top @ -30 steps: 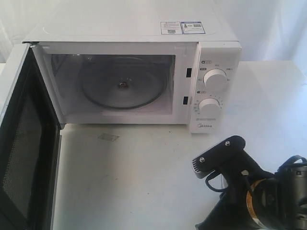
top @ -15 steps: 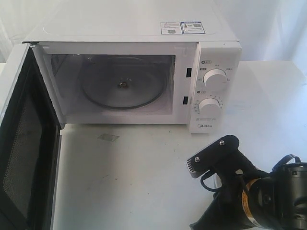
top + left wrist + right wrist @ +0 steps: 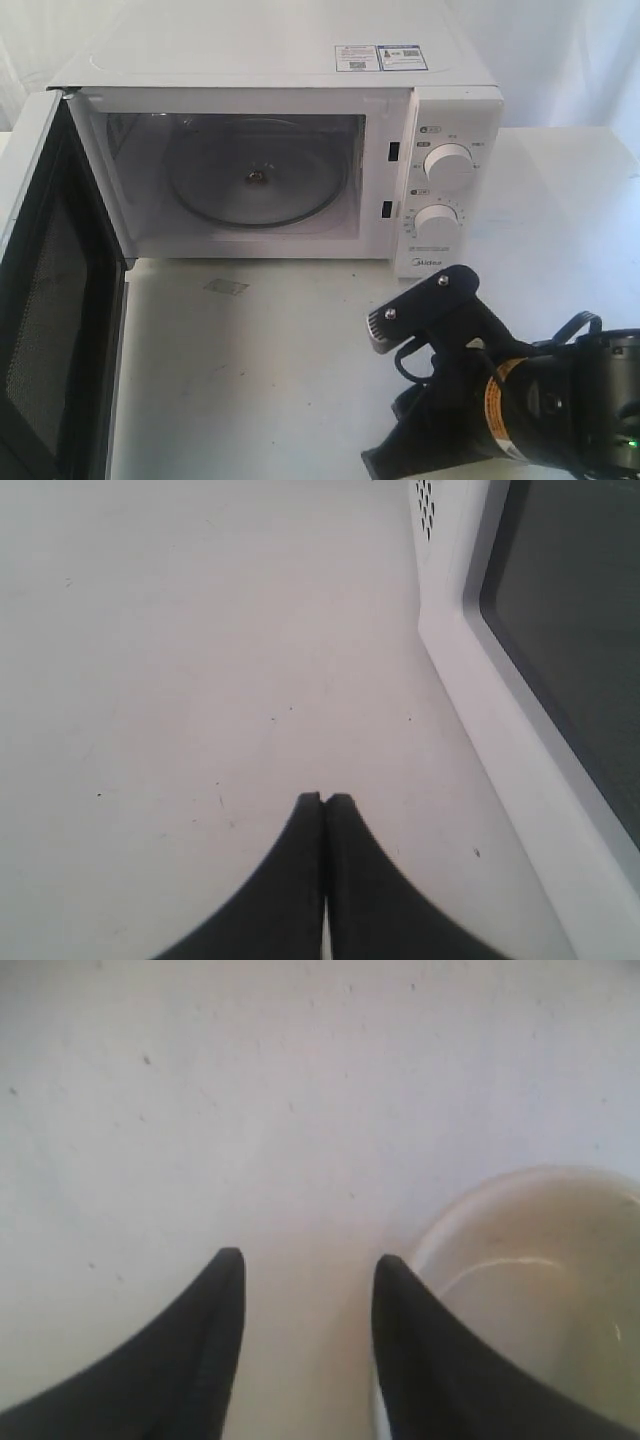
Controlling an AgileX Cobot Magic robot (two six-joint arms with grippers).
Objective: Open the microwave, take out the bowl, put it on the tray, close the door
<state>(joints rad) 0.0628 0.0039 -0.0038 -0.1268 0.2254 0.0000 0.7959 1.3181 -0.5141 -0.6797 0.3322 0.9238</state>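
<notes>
Microwave (image 3: 250, 50) door (image 3: 40, 330) stands open; bowl (image 3: 545, 1280) on desk (image 3: 280, 380).
Right hand (image 3: 308, 1285) spread, bowl just beside one finger; left hand (image 3: 323, 802) pinched closed.

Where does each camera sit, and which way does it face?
Exterior: above and in front of the microwave, looking down into its open cavity; right arm at lower right.
Left wrist: behind the shut left hand, looking past it at the table beside the door.
Right wrist: behind the open right hand, looking past it at the table and bowl.
Shared: exterior and left wrist both show the door.
</notes>
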